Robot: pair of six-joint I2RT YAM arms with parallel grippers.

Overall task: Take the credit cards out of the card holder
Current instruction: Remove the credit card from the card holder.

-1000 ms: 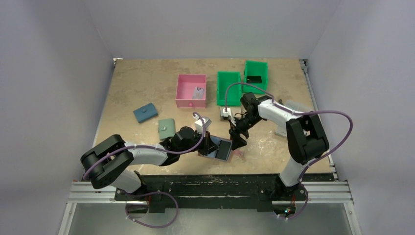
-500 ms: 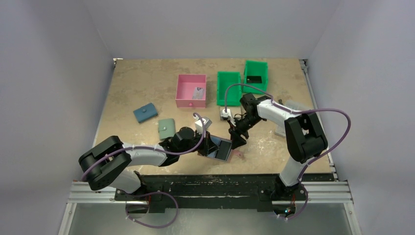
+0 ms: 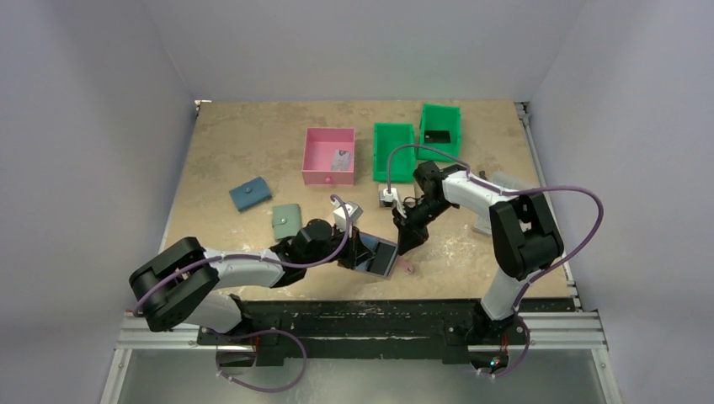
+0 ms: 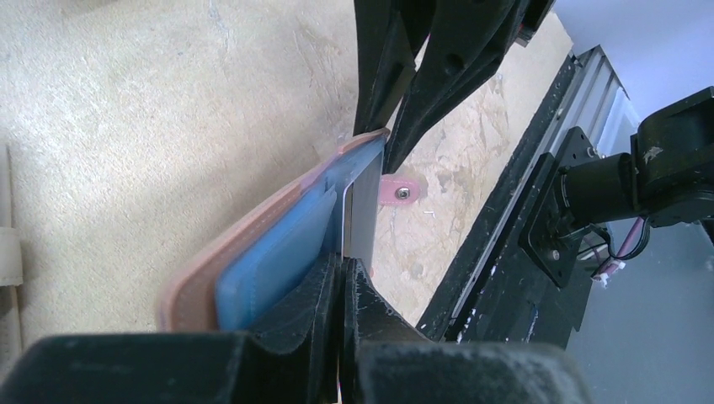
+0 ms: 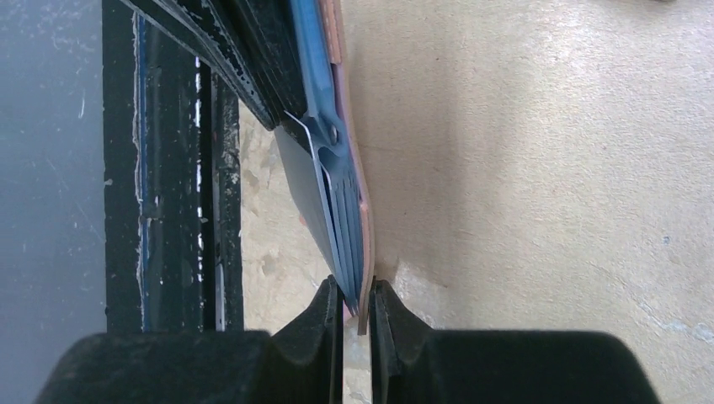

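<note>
The card holder [image 3: 379, 255], reddish-brown leather with light blue lining, hangs edge-up between both grippers near the table's front middle. My left gripper [image 4: 343, 265] is shut on its near end, beside the blue pocket [image 4: 278, 244]. Past that, a thin grey sheet [image 4: 364, 202] stands against the lining, either one of the credit cards or a flap. My right gripper [image 5: 358, 295] is shut on the far edge, pinching the leather [image 5: 365, 227] and the blue layers. A dark flat panel [image 5: 299, 181] sits on the holder's inner side. The snap tab [image 4: 402, 192] hangs below.
A pink bin [image 3: 328, 156] and two green bins [image 3: 393, 151] [image 3: 440, 126] stand at the back. A blue wallet [image 3: 250, 195] and a sage green wallet [image 3: 286, 220] lie to the left. The black front rail [image 3: 362, 316] runs just below the holder.
My right gripper's fingers have closed from wide open onto the holder's far edge. The left gripper stays shut, and its arm has shifted slightly.
</note>
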